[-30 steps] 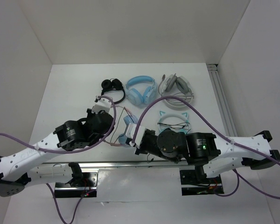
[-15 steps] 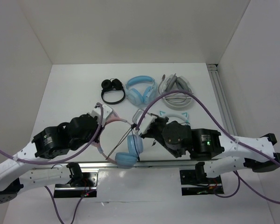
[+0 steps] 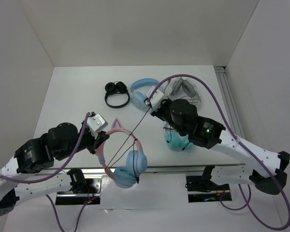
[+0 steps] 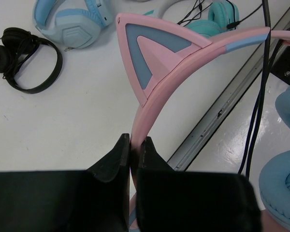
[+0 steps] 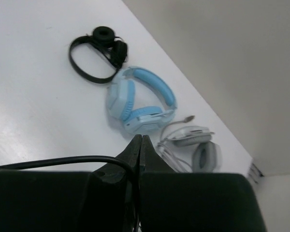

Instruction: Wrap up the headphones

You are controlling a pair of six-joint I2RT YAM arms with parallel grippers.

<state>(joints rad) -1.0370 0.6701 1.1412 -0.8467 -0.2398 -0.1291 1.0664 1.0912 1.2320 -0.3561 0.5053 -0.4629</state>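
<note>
Mid-wrap: your left gripper (image 4: 134, 143) is clamped on the pink headband (image 4: 169, 82), holding the headphones (image 3: 134, 162) up over the table's (image 3: 77, 96) near edge, right gripper (image 5: 141, 141) pinched shut on the taut black cable (image 3: 135, 129); next I'd have you open the right gripper and let the cable go.

White shells and black joint housings are being shown on left arm (image 3: 63, 142) and right arm (image 3: 203, 130); purple cables (image 3: 183, 76) are being trailed.
</note>
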